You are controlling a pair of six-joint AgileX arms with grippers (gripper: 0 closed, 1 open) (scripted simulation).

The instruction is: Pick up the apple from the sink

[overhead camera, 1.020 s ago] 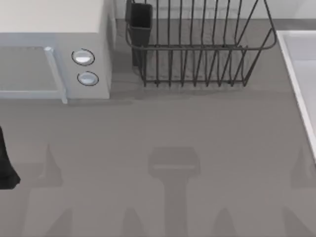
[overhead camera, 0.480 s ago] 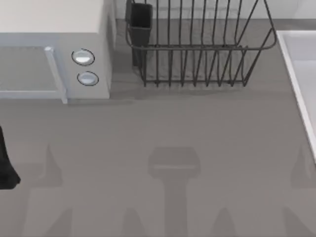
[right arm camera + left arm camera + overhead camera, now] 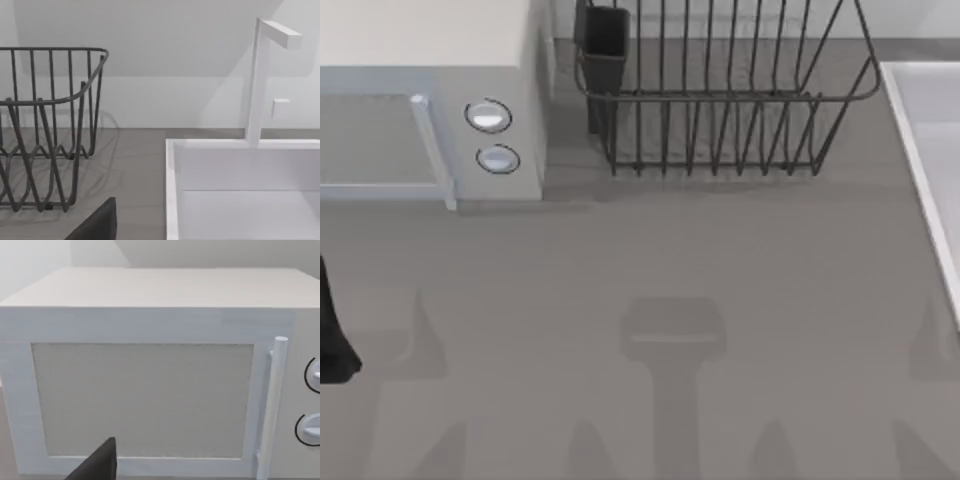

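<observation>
Looking down from the top view, you see a grey counter (image 3: pixel 650 260) with a white microwave (image 3: pixel 430 100) at its left rear, two round knobs (image 3: pixel 488 116) on its front panel and a door handle (image 3: pixel 432 150) beside them. A dark wire rack (image 3: pixel 720 95) stands at the rear centre, with a black cup-like holder (image 3: pixel 605 45) hung at its left end. The sink (image 3: pixel 920 130) sits at the right edge, only its pale raised rim and part of the basin visible.

Your left arm (image 3: pixel 332 335) is a dark shape at the far left edge of the counter, in front of the microwave. Its wrist view faces the microwave door, and a single black finger (image 3: pixel 97 465) pokes into the picture; you cannot tell how wide these jaws stand or whether they hold anything.

Your right wrist view looks across the sink's rim (image 3: pixel 172 190) toward a white faucet (image 3: pixel 257 80), with the rack to one side. One black finger (image 3: pixel 97 224) shows there too, and you cannot tell the state of those jaws either.

You cannot tell where the apple is; the part of the basin you can see is bare.
</observation>
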